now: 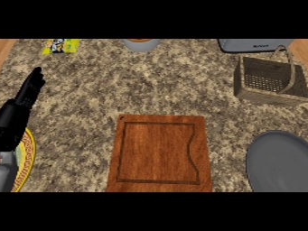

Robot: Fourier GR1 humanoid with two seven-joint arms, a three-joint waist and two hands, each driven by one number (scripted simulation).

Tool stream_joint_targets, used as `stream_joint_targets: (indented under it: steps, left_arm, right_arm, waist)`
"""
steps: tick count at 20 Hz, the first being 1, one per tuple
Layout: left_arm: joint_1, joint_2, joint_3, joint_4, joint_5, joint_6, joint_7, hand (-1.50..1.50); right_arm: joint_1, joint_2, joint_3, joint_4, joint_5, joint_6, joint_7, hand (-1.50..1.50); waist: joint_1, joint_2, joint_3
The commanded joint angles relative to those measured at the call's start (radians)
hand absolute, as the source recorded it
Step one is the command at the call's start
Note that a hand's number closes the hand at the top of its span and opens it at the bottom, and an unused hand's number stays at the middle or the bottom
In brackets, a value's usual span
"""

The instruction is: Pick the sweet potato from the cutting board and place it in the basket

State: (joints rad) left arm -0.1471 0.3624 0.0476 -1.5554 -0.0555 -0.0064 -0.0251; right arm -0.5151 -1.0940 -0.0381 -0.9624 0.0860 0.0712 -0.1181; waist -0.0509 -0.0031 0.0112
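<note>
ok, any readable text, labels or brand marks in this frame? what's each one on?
None readable.
Grey appliance, top right: short dark marking, too blurred to read.
Yellow packet, top left: print too blurred to read.
Cutting board, basket, grey plate: no lettering.

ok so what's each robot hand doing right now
Left robot hand: open, fingers straight, holding nothing, by the left edge.
Right robot hand: not in view.

The grey plate runs off the right edge — the yellow-rimmed plate lies mostly behind the left hand.
</note>
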Motion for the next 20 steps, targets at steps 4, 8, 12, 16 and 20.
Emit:
stream_joint_targets:
  steps: [4,8,12,16,20]
  left_arm:
    - [0.008,-0.013,-0.037,-0.051,-0.003,-0.022,0.003,0.0]
    - [-0.046,0.002,-0.027,0.009,0.002,-0.051,-0.002,0.0]
    - [-0.074,-0.035,-0.066,0.001,-0.024,-0.037,0.008,0.0]
    - [-0.097,0.013,-0.008,-0.021,0.013,-0.07,0.056,0.0]
    - [-0.065,-0.033,-0.048,0.001,-0.025,-0.049,0.015,0.0]
  right_arm:
    - [-0.078,-0.179,-0.24,0.228,-0.201,0.256,-0.319,1.5]
    - [-0.193,-0.251,-0.234,0.318,-0.208,0.437,-0.346,1.5]
    - [-0.367,-0.246,-0.162,0.325,-0.173,0.514,-0.209,1.5]
    - [-0.47,-0.233,-0.125,0.318,-0.15,0.594,-0.134,1.5]
    - [-0.586,-0.128,-0.064,0.299,-0.099,0.558,-0.022,1.5]
  waist:
    - [0.063,0.009,-0.006]
    - [0.086,0.016,-0.009]
    - [0.116,0.02,-0.012]
    - [0.1,0.012,-0.012]
    - [0.101,0.013,-0.013]
